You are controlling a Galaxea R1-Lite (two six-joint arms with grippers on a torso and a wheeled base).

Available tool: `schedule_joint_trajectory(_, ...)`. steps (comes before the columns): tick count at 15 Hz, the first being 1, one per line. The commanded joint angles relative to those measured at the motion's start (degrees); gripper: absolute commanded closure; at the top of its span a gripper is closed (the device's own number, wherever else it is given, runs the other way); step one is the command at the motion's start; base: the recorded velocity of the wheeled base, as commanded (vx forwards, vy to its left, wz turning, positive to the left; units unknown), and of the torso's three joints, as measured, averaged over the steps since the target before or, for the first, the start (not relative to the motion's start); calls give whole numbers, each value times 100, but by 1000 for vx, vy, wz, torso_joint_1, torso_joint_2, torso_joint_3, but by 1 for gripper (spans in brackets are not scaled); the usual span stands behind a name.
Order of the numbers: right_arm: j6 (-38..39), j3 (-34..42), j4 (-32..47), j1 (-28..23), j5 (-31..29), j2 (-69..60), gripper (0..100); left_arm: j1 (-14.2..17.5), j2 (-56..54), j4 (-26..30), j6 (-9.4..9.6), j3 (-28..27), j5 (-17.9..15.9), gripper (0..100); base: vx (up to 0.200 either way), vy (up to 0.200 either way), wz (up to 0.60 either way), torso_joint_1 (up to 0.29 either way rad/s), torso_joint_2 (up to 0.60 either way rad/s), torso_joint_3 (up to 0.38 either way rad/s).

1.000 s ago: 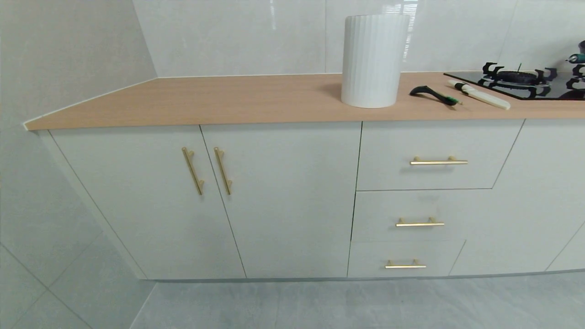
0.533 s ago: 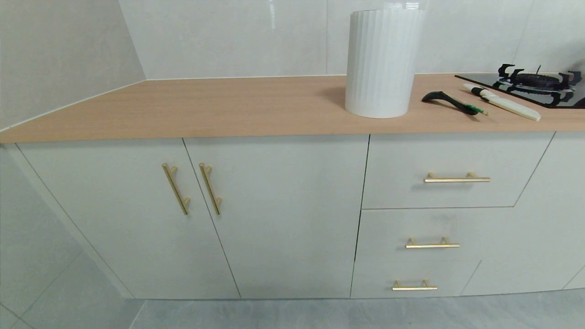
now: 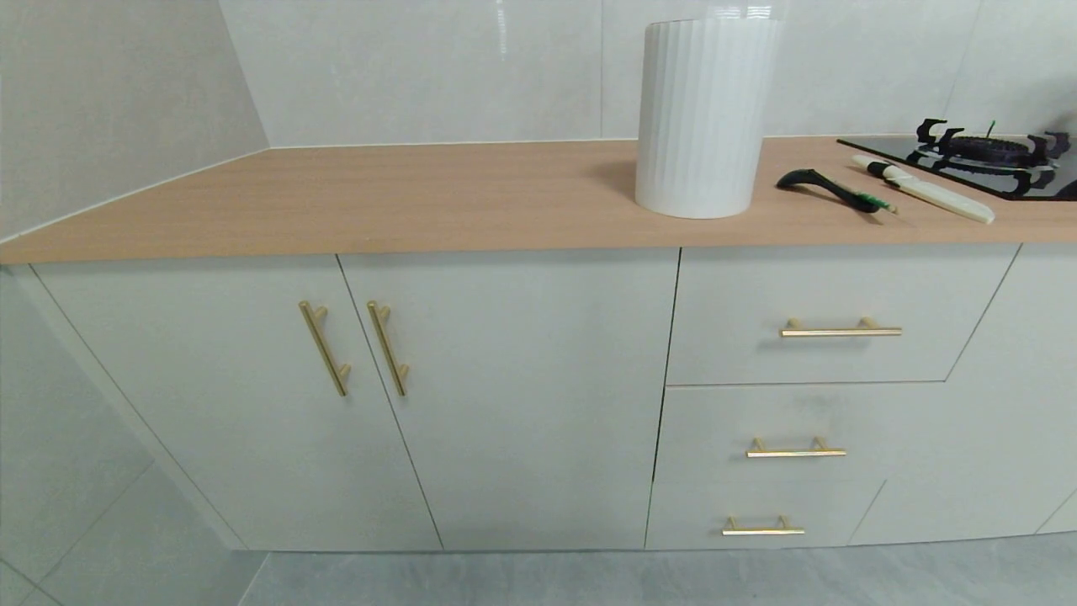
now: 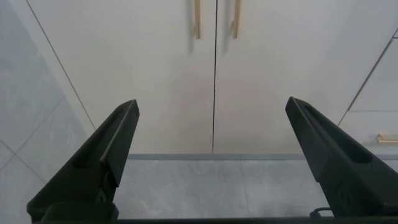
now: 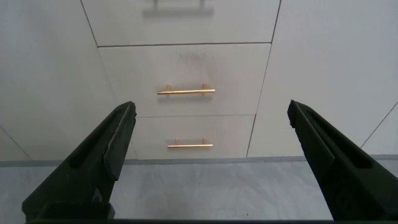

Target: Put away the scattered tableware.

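Two loose utensils lie on the wooden countertop (image 3: 379,198), toward its right end: a black-handled utensil (image 3: 829,189) with a green tip, and beyond it a cream knife (image 3: 925,189) lying at a slant. The knife's far end is just beside the edge of the black gas hob (image 3: 984,156). The two pieces are near each other but apart. Left of them stands a tall ribbed white canister (image 3: 705,118), upright, close to the black-handled utensil without touching it.

Below the counter are two pale cabinet doors (image 3: 522,396), shut, with a pair of gold bar handles (image 3: 387,347) side by side at their meeting edge. To the right of them is a stack of three drawers (image 3: 757,412), all shut, each with a gold bar handle.

Both grippers are low, in front of the cabinet fronts and well apart from the utensils. The left gripper (image 4: 211,106) faces the seam between the two doors – its jaws are spread wide, with nothing between them. The right gripper (image 5: 210,107) faces the lower drawers, and its jaws too are spread wide and hold nothing.
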Motion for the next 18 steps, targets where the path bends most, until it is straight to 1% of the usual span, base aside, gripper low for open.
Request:
schedule_joint_trajectory(1, 300, -1411, -60, 191, 23, 1125, 0, -1, 9, 0, -3, 2, 4, 0, 0, 0, 0, 0, 0, 0)
schedule_joint_trajectory(2, 352, -1894, 10, 305, 32, 1916, 0, -1, 9, 0, -3, 2, 4, 0, 0, 0, 0, 0, 0, 0)
schedule_joint_trajectory(3, 291, -2167, 45, 340, 41, 2883, 0, -1, 9, 0, -3, 2, 4, 0, 0, 0, 0, 0, 0, 0)
schedule_joint_trajectory(4, 168, -2228, 36, 349, 67, 3428, 0, -1, 9, 0, -3, 2, 4, 0, 0, 0, 0, 0, 0, 0)
schedule_joint_trajectory(5, -87, -2263, -25, 393, 111, 4509, 0, -1, 9, 0, -3, 2, 4, 0, 0, 0, 0, 0, 0, 0)
schedule_joint_trajectory(6, -122, -2307, -218, 411, 111, 5273, 0, -1, 9, 0, -3, 2, 4, 0, 0, 0, 0, 0, 0, 0)
schedule_joint_trajectory(8, -113, -2457, -737, 446, 164, 6838, 0, -1, 9, 0, -3, 2, 4, 0, 0, 0, 0, 0, 0, 0)
schedule_joint_trajectory(9, -113, -2553, -1133, 463, 172, 7681, 0, -1, 9, 0, -3, 2, 4, 0, 0, 0, 0, 0, 0, 0)
schedule_joint_trajectory(10, -113, -2571, -1238, 472, 164, 7857, 0, -1, 9, 0, -3, 2, 4, 0, 0, 0, 0, 0, 0, 0)
schedule_joint_trajectory(11, -113, -2694, -2187, 463, 164, 9105, 0, -1, 9, 0, -3, 2, 4, 0, 0, 0, 0, 0, 0, 0)
schedule_joint_trajectory(12, -122, -2773, -2671, 463, 172, 9712, 0, -1, 9, 0, -3, 2, 4, 0, 0, 0, 0, 0, 0, 0)
schedule_joint_trajectory(14, -157, -3081, -3400, 437, 164, 10837, 0, -1, 9, 0, -3, 2, 4, 0, 0, 0, 0, 0, 0, 0)
schedule_joint_trajectory(16, -149, -3098, -3919, 428, 172, 11355, 0, -1, 9, 0, -3, 2, 4, 0, 0, 0, 0, 0, 0, 0)
schedule_joint_trajectory(18, -149, -3133, -4235, 428, 164, 11575, 0, -1, 9, 0, -3, 2, 4, 0, 0, 0, 0, 0, 0, 0)
